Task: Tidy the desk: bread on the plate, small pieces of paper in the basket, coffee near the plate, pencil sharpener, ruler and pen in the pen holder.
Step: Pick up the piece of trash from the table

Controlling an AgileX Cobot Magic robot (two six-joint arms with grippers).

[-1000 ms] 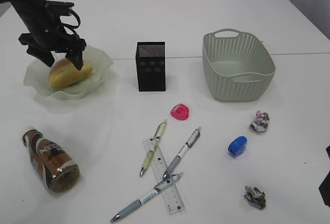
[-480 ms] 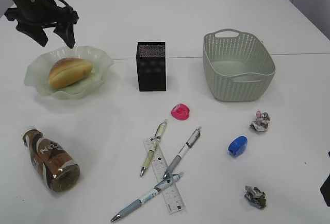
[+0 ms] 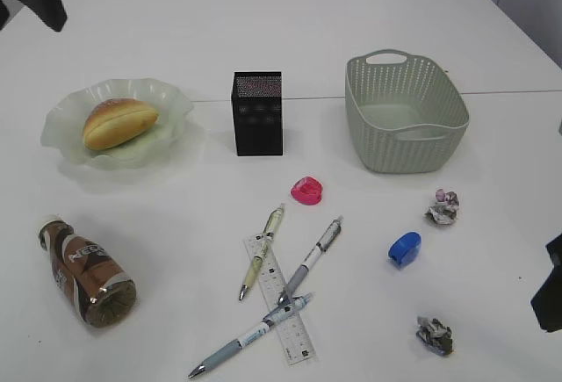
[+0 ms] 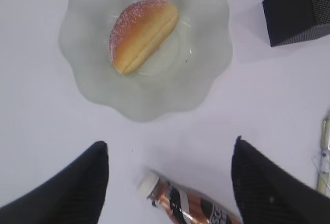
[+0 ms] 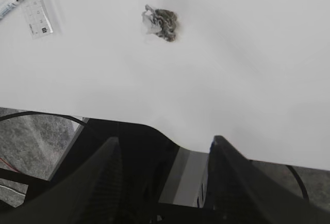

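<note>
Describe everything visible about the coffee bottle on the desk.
The coffee bottle is small, brown with white swirls and part of a white logo, and has a white cap. It looks like glossy plastic. It lies on its side on the white desk, cap toward the far left and base toward the camera in the exterior view. It sits in front of the plate, clearly apart from it. Nothing touches it but the desk; no pincer is on it.
</note>
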